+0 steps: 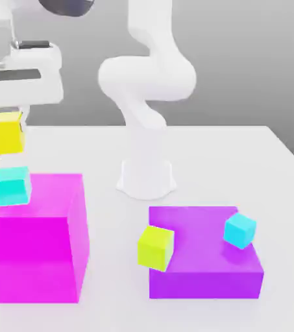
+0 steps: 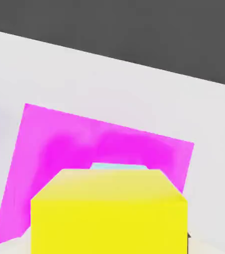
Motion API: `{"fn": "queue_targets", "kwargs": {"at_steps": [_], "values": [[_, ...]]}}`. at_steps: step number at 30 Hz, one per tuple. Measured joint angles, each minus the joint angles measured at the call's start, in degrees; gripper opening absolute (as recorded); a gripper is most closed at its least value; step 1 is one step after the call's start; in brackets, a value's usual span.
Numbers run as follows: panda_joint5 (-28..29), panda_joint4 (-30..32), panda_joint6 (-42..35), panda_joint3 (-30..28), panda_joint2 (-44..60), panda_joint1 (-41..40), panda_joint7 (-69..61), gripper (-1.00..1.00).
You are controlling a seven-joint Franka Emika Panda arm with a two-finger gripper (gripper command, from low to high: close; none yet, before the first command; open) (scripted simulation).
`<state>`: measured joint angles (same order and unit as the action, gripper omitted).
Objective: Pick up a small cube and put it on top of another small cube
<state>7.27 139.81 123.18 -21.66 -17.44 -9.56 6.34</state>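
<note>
- Holding yellow cube (image 1: pixel 4 134) clamped in the gripper (image 1: pixel 23 123), up in the air above the turquoise cube (image 1: pixel 12 186), w/ a gap between them; letting go too high could make it drop, bounce or tumble off.
- Hand view: yellow cube hides most of the turquoise one, so alignment's hard to judge, prob. roughly over it; if off-centre, it may tip over an edge on release.
- Lowering too far could press on or shove the turquoise cube, which sits on the magenta block (image 1: pixel 35 259) near its edge; a nudge might send it off.
- Looks: small, plain yellow, flat faces, sharp edges, no markings; turquoise one approx. same size, also plain.
</note>
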Motion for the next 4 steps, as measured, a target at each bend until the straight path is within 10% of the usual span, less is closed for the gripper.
{"fn": "queue_targets", "kwargs": {"at_steps": [1, 4], "values": [[-0.06, 1.01, 1.65, -0.20, 0.63, -0.07, -0.12, 1.00], [-0.06, 1.01, 1.65, -0.20, 0.63, -0.07, -0.12, 1.00]]}}
